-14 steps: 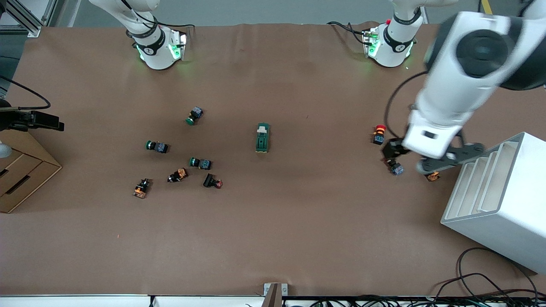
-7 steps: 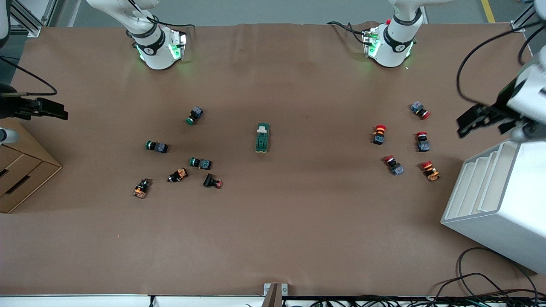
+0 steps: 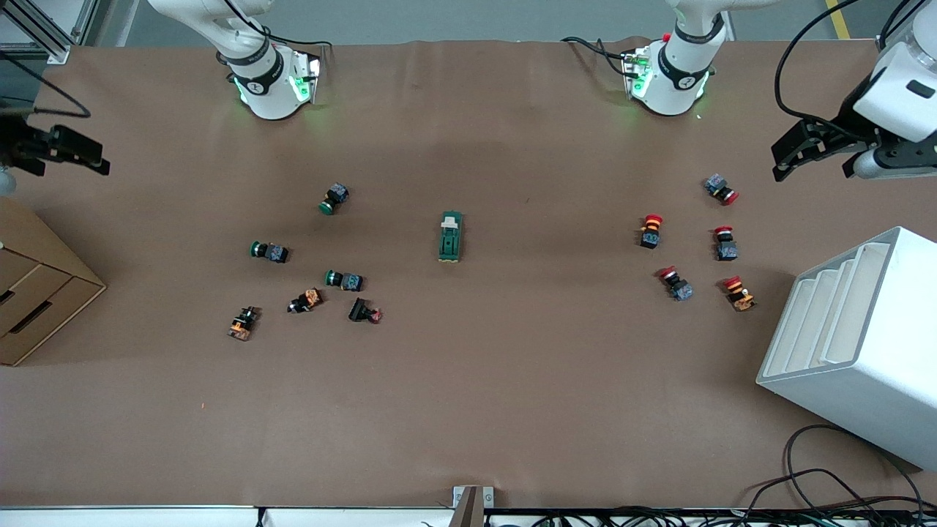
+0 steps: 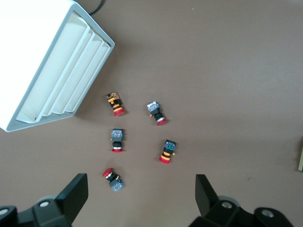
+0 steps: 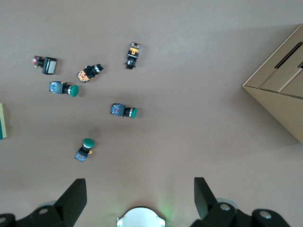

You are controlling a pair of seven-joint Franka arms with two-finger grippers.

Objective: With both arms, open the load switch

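Even overhead light, soft shadows on the table (image 3: 468,410), sharp focus, no glare

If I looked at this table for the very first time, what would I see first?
Probably the load switch, a green block lying alone in the middle of the table. Red-capped buttons cluster toward the left arm's end, green-capped buttons toward the right arm's. The left gripper and right gripper hang open at the table's ends.

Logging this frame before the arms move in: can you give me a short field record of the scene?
load switch: lying untouched mid-table, cream tab toward the bases
left gripper: open, empty, above the table's edge at the left arm's end
right gripper: open, empty, at the right arm's end
red-capped push-buttons: five, toward the left arm's end
white rack: beside them
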